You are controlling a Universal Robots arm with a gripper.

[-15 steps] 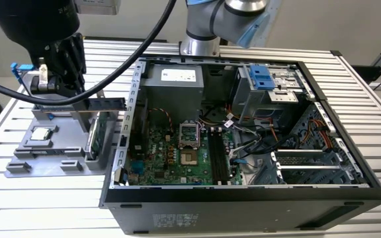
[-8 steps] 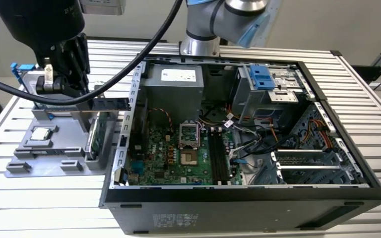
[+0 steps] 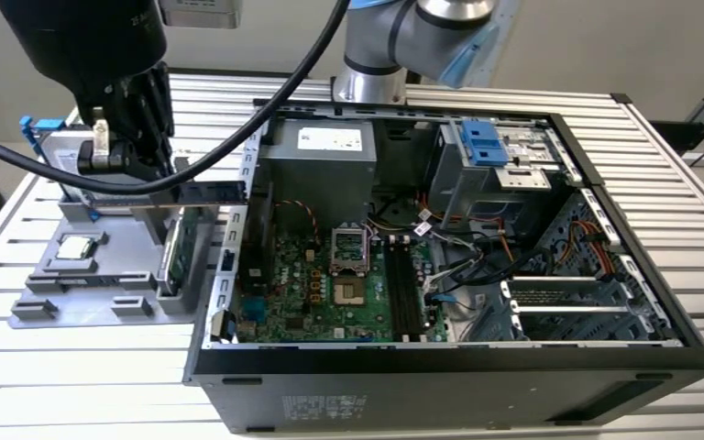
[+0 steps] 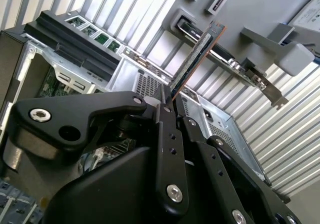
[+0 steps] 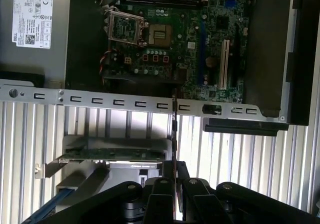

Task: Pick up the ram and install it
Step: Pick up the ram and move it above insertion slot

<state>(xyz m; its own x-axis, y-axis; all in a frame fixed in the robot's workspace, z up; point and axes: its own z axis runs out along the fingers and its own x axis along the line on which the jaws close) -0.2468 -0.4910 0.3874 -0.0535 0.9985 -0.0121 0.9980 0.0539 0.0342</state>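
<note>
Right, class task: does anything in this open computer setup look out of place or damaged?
Nothing looks spilled or broken. One oddity: the processor socket has its cover flipped open, while the chip lies outside on the tray. The pincer grips the ram just outside the case, not yet installed.

Black gripper with dark, orange-edged ram; green board and blue latch inside black case, on silver ribbed table.

Ram in the tool, level
</note>
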